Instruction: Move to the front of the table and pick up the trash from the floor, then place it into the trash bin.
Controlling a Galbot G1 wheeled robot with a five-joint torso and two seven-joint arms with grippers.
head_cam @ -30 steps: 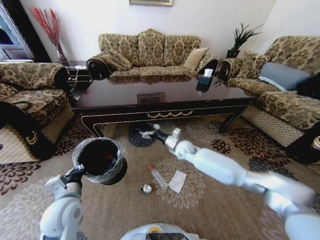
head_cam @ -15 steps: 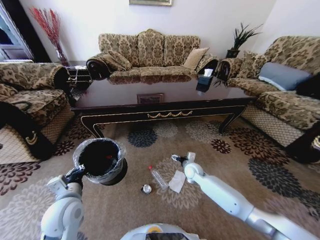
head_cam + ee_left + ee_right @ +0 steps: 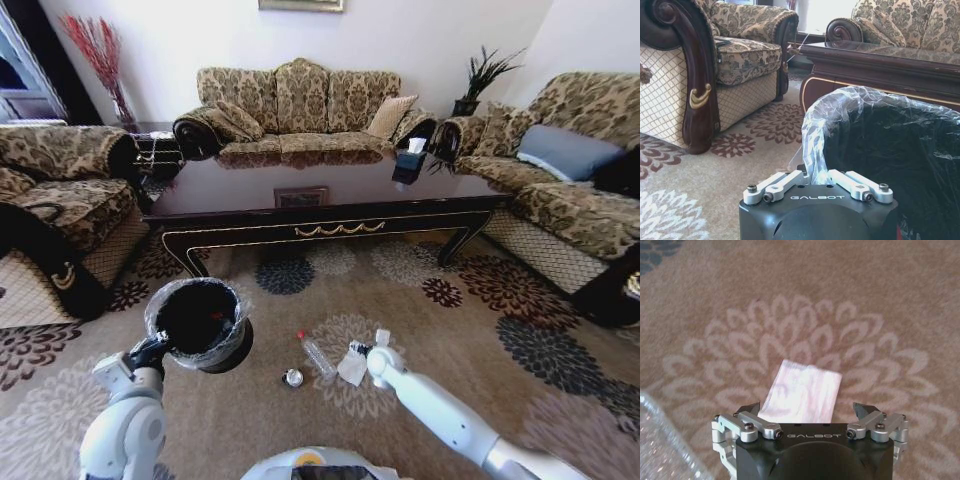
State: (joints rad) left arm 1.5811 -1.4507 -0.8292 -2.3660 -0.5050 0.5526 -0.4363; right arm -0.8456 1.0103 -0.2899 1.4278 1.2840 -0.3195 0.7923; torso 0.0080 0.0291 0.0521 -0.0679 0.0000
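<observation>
Since the earlier frame the right gripper has dropped from near the table to just above the paper, fingers spread either side of it. Bottle and can lie beside it on the floor. Left gripper pinches the bin rim, holding it up

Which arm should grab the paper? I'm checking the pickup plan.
Likely the right: its open gripper hangs directly above the paper on the carpet, while the left gripper is shut on the bin.
</observation>
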